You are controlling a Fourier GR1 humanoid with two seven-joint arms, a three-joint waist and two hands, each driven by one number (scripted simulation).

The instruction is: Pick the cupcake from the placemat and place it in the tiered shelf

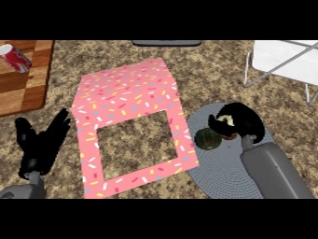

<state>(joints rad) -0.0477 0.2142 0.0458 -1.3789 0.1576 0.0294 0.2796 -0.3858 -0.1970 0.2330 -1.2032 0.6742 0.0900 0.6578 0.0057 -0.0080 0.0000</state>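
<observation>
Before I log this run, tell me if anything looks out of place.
The soda can stands upright on the wooden board at upper left. Nothing looks spilled. The right robot hand is close to the cupcake.

A pink square-framed sheet scattered with multicoloured sprinkles (129, 93) lies mid-counter on speckled brown granite (210, 70). A grey ribbed round placemat (220, 168) sits toward the near right edge; a brown checkered wooden board (13, 84) with a red-and-white can (14, 57) fills the far left corner.

Cupcake (207, 138): small, round, dark greenish top, upright on the grey round placemat (216, 172), near its left edge, just beside the right robot hand (240, 122). Placemat is ribbed, flat on the table. Tiered shelf (292, 60): white panel on a thin grey frame, top right, well apart from the cupcake.
</observation>
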